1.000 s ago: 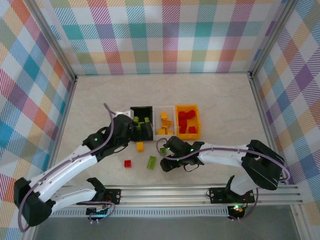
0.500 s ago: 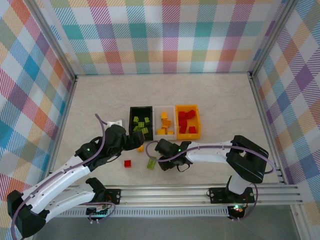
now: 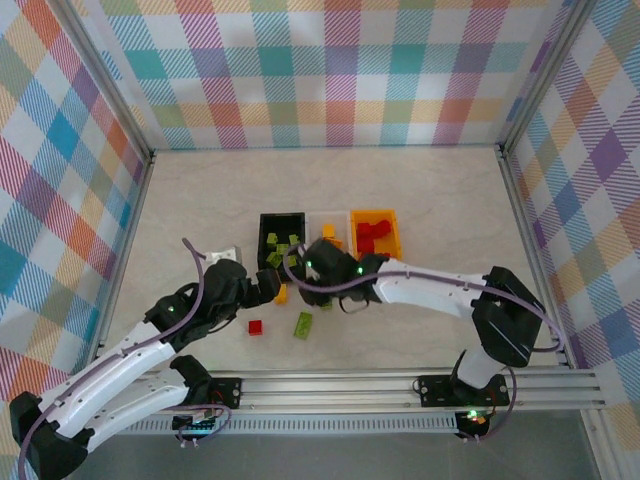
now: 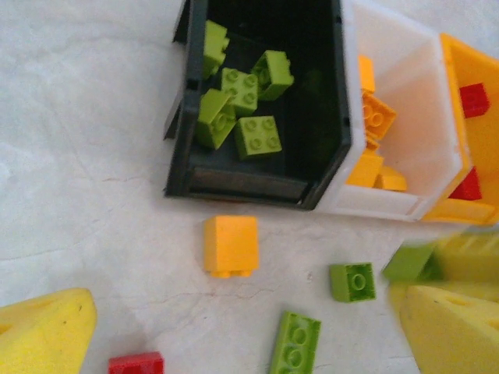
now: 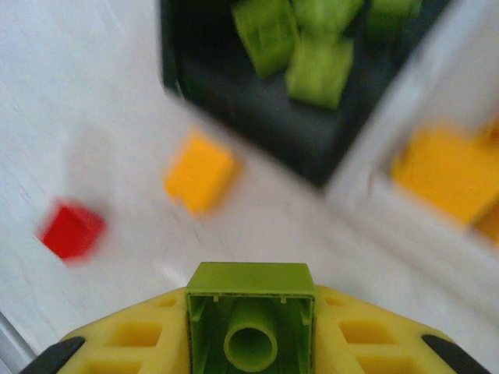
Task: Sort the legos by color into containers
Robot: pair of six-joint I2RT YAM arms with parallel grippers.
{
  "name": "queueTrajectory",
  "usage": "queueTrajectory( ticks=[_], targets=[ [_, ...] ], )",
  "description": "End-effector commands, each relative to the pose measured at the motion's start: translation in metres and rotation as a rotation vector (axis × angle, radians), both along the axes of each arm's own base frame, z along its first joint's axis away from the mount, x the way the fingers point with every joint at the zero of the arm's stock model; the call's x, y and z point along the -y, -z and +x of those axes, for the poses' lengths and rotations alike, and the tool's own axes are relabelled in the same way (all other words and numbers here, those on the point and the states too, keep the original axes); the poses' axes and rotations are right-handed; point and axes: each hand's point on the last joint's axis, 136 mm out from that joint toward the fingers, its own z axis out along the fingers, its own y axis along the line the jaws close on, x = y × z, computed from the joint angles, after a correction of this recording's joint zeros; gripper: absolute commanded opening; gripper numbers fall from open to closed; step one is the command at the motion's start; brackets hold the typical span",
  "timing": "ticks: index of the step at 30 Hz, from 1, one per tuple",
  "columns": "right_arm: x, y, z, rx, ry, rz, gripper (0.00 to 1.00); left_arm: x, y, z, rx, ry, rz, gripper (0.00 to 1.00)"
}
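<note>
Pale, stone-patterned tabletop (image 3: 430,190) lies beneath both claws. Just ahead of them three bins stand joined in a row: the black bin (image 4: 245,185), the white bin (image 4: 405,93) and the orange bin (image 4: 458,136). Lime green bricks (image 4: 245,89) lie in the black one, yellow-orange bricks (image 4: 374,117) in the white one and red bricks (image 4: 474,100) in the orange one.

The left claw (image 4: 245,312) stands spread as wide as it goes, its yellow foam pads (image 4: 43,331) far apart with nothing gripped. The right claw (image 5: 251,335) is closed on a lime green brick (image 5: 251,312), pinched hollow side up between its yellow pads above the table. The black bin is ahead of it and the white bin ahead to its right.

Loose pieces lie on the table around the left claw. An orange brick (image 4: 231,245) sits ahead of it, close to the black bin's near wall. A long green plate (image 4: 295,343) lies between the pads, nearer the right one. A small green brick (image 4: 352,281) is just ahead of the right pad, and a red brick (image 4: 136,363) is beside the left pad.
</note>
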Motion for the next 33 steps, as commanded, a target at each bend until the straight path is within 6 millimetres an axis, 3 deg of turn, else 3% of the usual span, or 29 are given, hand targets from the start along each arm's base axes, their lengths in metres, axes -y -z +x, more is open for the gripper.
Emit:
queueTrajectory(
  ticks=[1, 5, 12, 17, 20, 24, 28, 33],
  targets=[
    [-0.016, -0.010, 0.032, 0.004, -0.027, 0.030, 0.33, -0.012, 0.005, -0.006, -0.006, -0.041, 0.001, 1.00],
    [-0.033, -0.006, 0.072, -0.009, 0.002, 0.036, 0.34, -0.017, 0.008, -0.011, -0.023, -0.045, 0.017, 1.00],
    [-0.054, 0.012, 0.104, -0.006, 0.023, -0.025, 0.41, -0.018, 0.010, -0.015, -0.039, -0.035, 0.024, 1.00],
    [-0.063, 0.006, 0.114, 0.006, 0.037, -0.006, 0.64, -0.018, 0.006, -0.015, -0.036, -0.024, 0.029, 1.00],
    [-0.064, -0.005, 0.116, 0.024, 0.047, 0.011, 0.69, -0.017, 0.004, -0.015, -0.033, -0.019, 0.032, 1.00],
    [-0.053, -0.026, 0.112, 0.057, 0.074, 0.047, 0.70, -0.011, -0.001, -0.013, -0.027, 0.016, 0.033, 1.00],
    [-0.029, -0.041, 0.100, 0.084, 0.126, 0.087, 0.71, 0.005, 0.002, -0.009, -0.068, 0.092, 0.063, 1.00],
    [0.018, -0.034, 0.079, 0.056, 0.214, 0.120, 0.71, 0.047, 0.026, -0.010, -0.162, 0.219, 0.043, 0.92]
  ],
)
